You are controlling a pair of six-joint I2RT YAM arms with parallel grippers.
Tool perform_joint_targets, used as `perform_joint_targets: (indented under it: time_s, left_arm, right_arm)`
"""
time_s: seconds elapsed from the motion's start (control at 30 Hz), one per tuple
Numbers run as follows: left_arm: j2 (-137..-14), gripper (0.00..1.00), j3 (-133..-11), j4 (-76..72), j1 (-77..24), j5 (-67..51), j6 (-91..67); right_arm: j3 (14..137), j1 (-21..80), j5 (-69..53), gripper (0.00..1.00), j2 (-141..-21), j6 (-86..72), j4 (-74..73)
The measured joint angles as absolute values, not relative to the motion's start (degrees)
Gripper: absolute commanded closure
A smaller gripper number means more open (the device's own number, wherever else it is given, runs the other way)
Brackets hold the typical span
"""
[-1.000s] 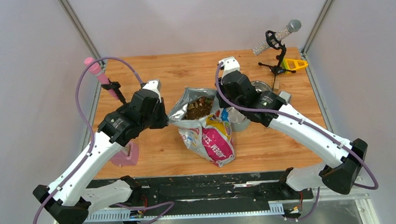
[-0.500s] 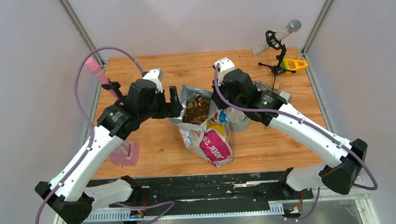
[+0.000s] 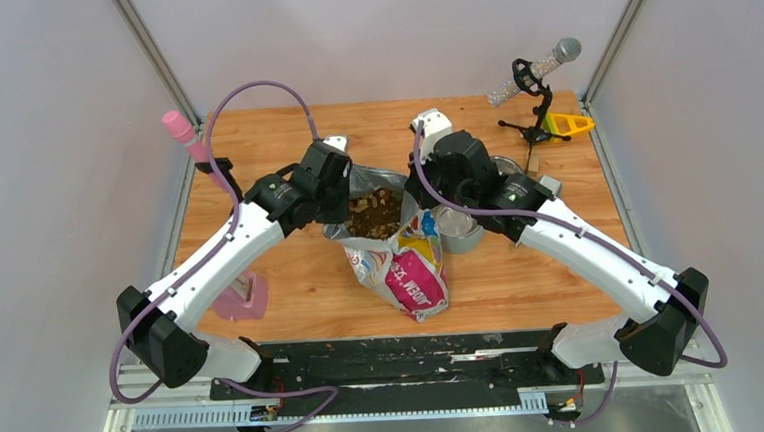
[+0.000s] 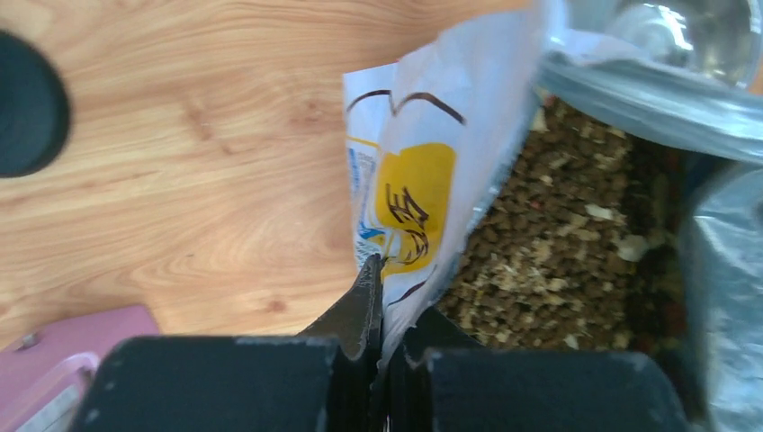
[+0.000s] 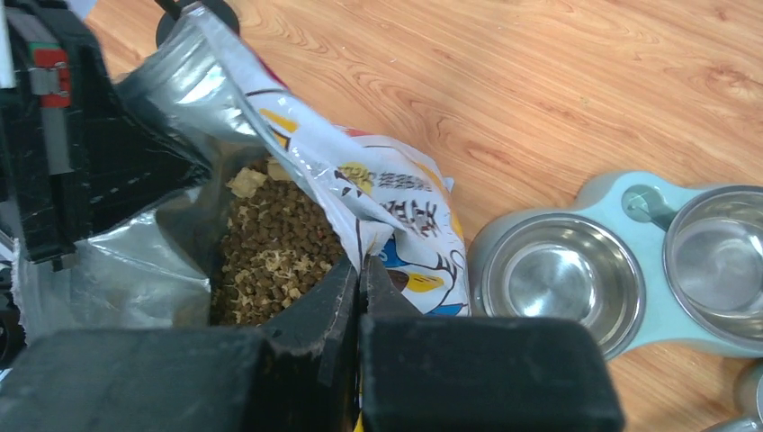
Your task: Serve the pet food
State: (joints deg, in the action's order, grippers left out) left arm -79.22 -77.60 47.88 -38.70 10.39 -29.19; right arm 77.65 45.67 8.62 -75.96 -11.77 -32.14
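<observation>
The pet food (image 3: 376, 211) is brown and tan kibble lying in the open mouth of a colourful, silver-lined bag (image 3: 412, 274) at the table's middle. My left gripper (image 3: 343, 210) is shut on the bag's left rim. In the left wrist view that gripper (image 4: 385, 288) pinches the white and yellow bag wall (image 4: 423, 180), with kibble (image 4: 558, 243) just to its right. My right gripper (image 3: 420, 209) is shut on the bag's right rim. The right wrist view shows this gripper (image 5: 360, 270) clamping the bag edge (image 5: 396, 198) beside the kibble (image 5: 279, 243).
A pale blue double feeder with steel bowls (image 5: 562, 279) (image 5: 720, 261) stands right of the bag, also seen from above (image 3: 459, 229). A pink microphone (image 3: 185, 133) with a black base (image 3: 241, 297) is at the left. A silver microphone on a black stand (image 3: 534, 71) and a yellow piece (image 3: 568, 122) are at the back right.
My left gripper opened, swung right and forward to the bag's left rim, then shut on it. The right gripper kept its hold on the right rim.
</observation>
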Motion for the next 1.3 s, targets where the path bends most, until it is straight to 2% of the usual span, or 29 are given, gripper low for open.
perform_joint_targets:
  time_s: [0.23,0.4,0.63,0.67,0.73,0.77,0.83,0.87,0.9,0.93,0.97,1.0,1.1,1.13,1.2,1.3]
  left_arm:
    - [-79.64,1.00,-82.43,55.99,-38.59,24.64,-27.97]
    - [-80.16,1.00,-87.66,55.33,-31.27,24.84,-20.99]
    - [-87.96,1.00,-97.49,52.95,-28.45,25.06,-12.25]
    - [-89.86,1.00,-98.91,52.86,-28.34,24.82,-11.57]
    - [-94.15,0.98,-102.06,52.58,-28.01,24.23,-10.28]
    - [-96.18,0.96,-103.48,52.29,-27.86,23.73,-9.72]
    - [-99.61,0.87,-106.13,52.12,-27.29,22.33,-8.69]
    - [-101.12,0.74,-107.44,52.12,-26.83,21.58,-8.51]
    - [-102.10,0.67,-108.27,51.99,-26.37,20.84,-8.49]
    - [-102.48,0.55,-108.57,51.55,-25.96,20.38,-8.49]
    - [-102.48,0.49,-108.60,50.72,-25.41,20.27,-8.95]
    - [-102.21,0.39,-108.60,50.19,-25.10,20.23,-8.91]
    - [-100.86,0.25,-107.92,48.47,-24.23,20.01,-9.89]
    - [-100.20,0.14,-107.20,47.86,-24.05,20.03,-10.00]
    - [-99.13,0.02,-105.73,47.13,-24.01,20.08,-10.24]
    - [-98.67,0.00,-104.64,46.81,-24.27,20.14,-11.05]
  right_arm:
    - [78.61,41.65,4.75,1.00,-77.19,-11.90,-30.02]
    - [80.66,41.80,1.34,1.00,-79.15,-11.86,-26.68]
    - [80.93,39.94,0.67,1.00,-81.65,-14.17,-23.00]
    - [80.93,39.24,0.54,0.98,-82.17,-14.87,-22.87]
    - [80.93,37.60,0.27,0.84,-83.37,-16.27,-22.41]
    - [80.93,36.86,0.12,0.81,-84.01,-16.80,-22.28]
    - [80.93,35.59,0.32,0.69,-84.51,-17.72,-22.28]
    - [80.93,35.05,0.40,0.60,-84.51,-18.02,-22.33]
    - [80.99,34.52,0.54,0.49,-84.51,-18.06,-22.35]
    - [81.17,34.17,0.64,0.32,-84.51,-18.09,-22.39]
    - [81.32,33.93,0.86,0.12,-84.51,-17.91,-22.46]
    - [81.47,33.82,0.99,0.01,-84.51,-18.11,-22.48]
    - [81.65,33.56,1.26,0.00,-84.16,-17.67,-22.72]
    - [81.62,33.54,1.26,0.00,-83.88,-17.63,-22.96]
    - [81.21,33.54,1.45,0.00,-82.96,-17.74,-23.27]
    - [78.28,33.65,4.08,0.00,-79.31,-19.11,-23.18]
